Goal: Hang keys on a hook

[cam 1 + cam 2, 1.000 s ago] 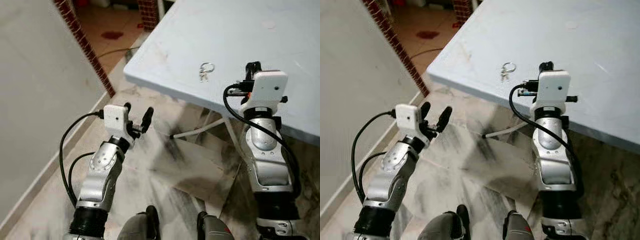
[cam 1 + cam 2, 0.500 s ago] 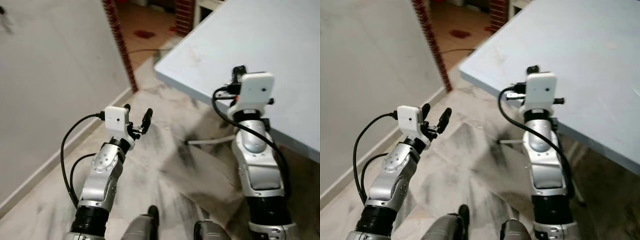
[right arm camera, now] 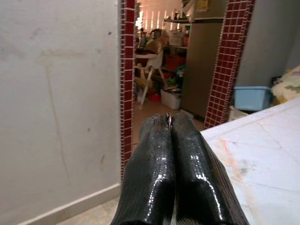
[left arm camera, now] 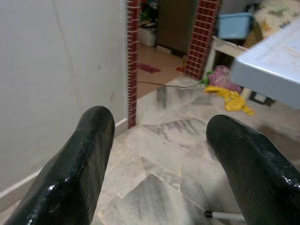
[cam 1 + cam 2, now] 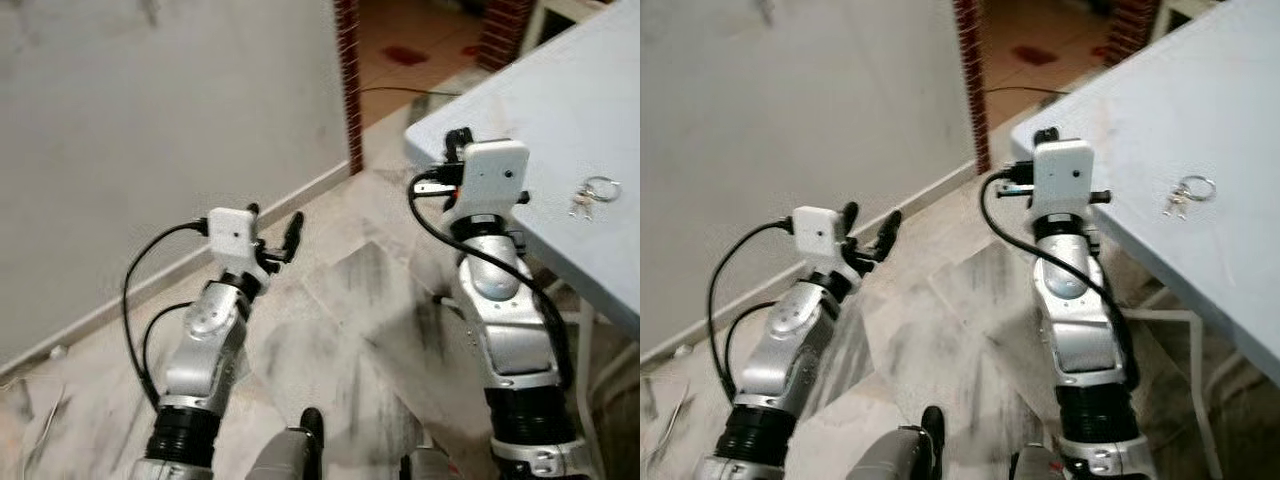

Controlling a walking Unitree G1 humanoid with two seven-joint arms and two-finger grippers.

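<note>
Pale blue-grey table (image 5: 560, 120) to our right, its corner jutting toward a doorway framed by red brick pillars (image 5: 348, 80). Grey-streaked marble tile floor (image 5: 350, 320) underfoot. Plain whitish plaster wall (image 5: 150, 120) to our left, running to a low skirting. Through the doorway, orange-tiled floor and household clutter in the wrist views; a light blue plastic tub (image 3: 252, 97) sits past the far pillar.

Small metal key ring with keys (image 5: 591, 193) lies flat on the table, near its front edge, untouched.

Our right gripper (image 3: 169, 123) has its black fingers (image 3: 152, 173) pressed together with a small metal object between their tips. It is raised at the table's corner and points toward the doorway. The keys lie well apart from it, off to its right on the table top, behind the line of the fingertips.

Our left gripper (image 5: 272, 222) is held up over the floor, near the wall, fingers (image 4: 89, 154) spread apart and holding nothing. It is far from the keys, with the right arm between.
</note>
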